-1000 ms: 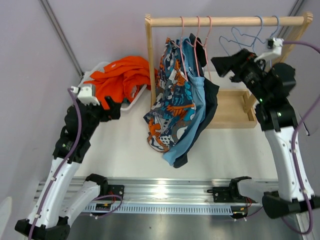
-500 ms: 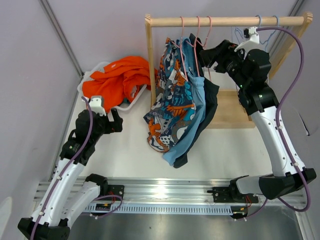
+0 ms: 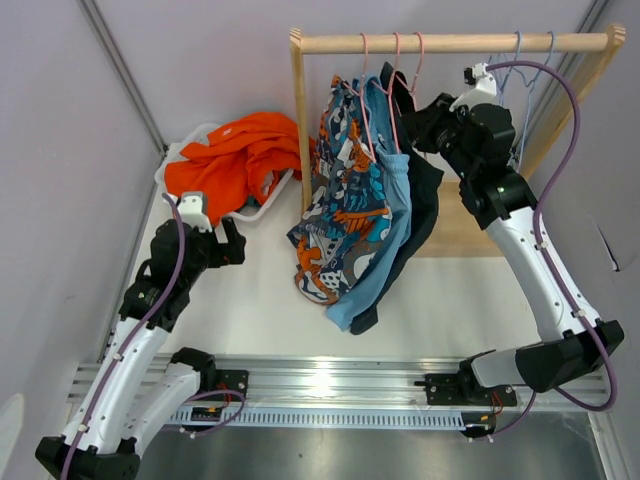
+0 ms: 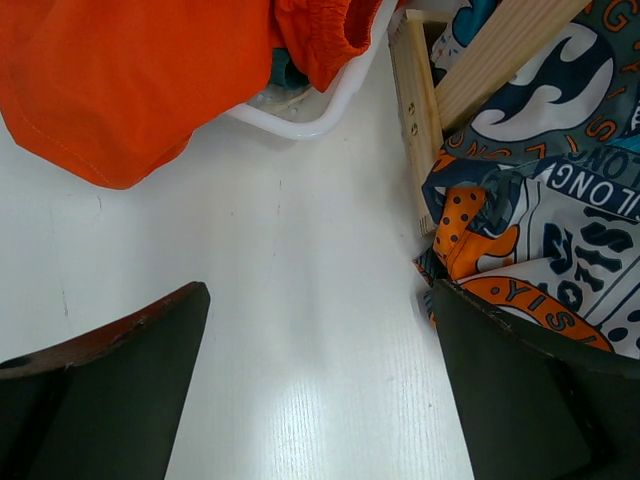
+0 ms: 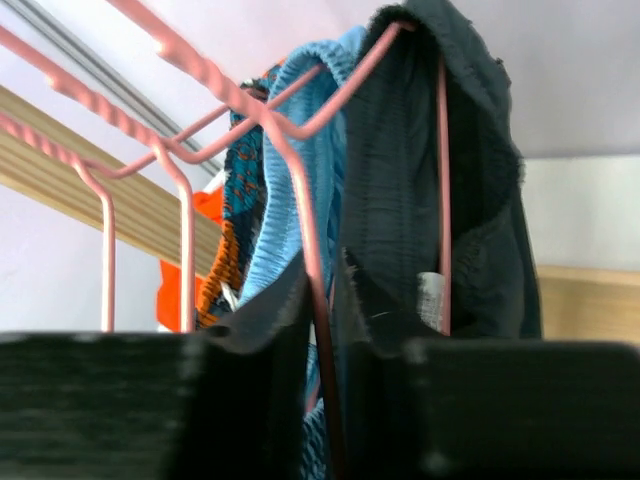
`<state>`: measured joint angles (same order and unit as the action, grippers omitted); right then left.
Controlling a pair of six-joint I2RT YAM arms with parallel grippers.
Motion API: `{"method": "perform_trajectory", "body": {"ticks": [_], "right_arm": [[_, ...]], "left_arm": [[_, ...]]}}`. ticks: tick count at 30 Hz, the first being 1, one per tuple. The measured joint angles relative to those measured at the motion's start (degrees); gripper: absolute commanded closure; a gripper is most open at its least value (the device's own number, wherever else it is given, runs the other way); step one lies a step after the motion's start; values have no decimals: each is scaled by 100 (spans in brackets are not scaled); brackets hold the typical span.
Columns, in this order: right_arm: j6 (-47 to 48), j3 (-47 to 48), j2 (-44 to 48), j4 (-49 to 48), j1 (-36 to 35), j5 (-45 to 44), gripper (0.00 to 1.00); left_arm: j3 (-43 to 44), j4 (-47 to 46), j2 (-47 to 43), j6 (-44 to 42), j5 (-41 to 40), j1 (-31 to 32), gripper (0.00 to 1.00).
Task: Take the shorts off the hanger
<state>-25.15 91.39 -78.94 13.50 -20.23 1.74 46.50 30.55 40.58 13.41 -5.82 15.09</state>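
Pinching the wire of a pink hanger (image 5: 292, 200) rather than cloth is your main risk here. The right gripper (image 5: 322, 290) is clenched to a narrow slit on that wire, just beside the waistbands of the light blue shorts (image 5: 265, 220) and the near-black navy shorts (image 5: 480, 150). That hanger carries the near-black navy pair.

Pull from this hold and I'd expect the hanger to ride off the wooden rail (image 3: 450, 43) with its shorts on it. It could also swing and drag its neighbours, the cartoon print shorts (image 3: 340, 210) included. The wire is thin and smooth, so it may slip through the pads too.

All three pairs hang on the rail, and the orange-red shorts (image 3: 245, 150) lie in the white basket (image 4: 330, 112). Your left gripper (image 4: 320, 330) is spread wide, holding nothing, well above the surface (image 4: 300, 250). It is well apart from the hangers, so it cannot steady the rack if it tips.
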Motion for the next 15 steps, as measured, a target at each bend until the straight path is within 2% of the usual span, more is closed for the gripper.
{"method": "perform_trajectory", "body": {"ticks": [2,4,11,15], "right_arm": [[9,0,0,-24,-20,2,96],[31,2,0,-44,-48,2,100],[179,354,0,387,-52,-225,100],[297,800,4,761,-50,-446,100]], "left_arm": [[0,-2,-17,0,2,0,1],[0,0,-42,0,-4,2,1],[153,50,-48,-20,-46,116,1],[1014,260,225,-35,-162,654,1]]}}
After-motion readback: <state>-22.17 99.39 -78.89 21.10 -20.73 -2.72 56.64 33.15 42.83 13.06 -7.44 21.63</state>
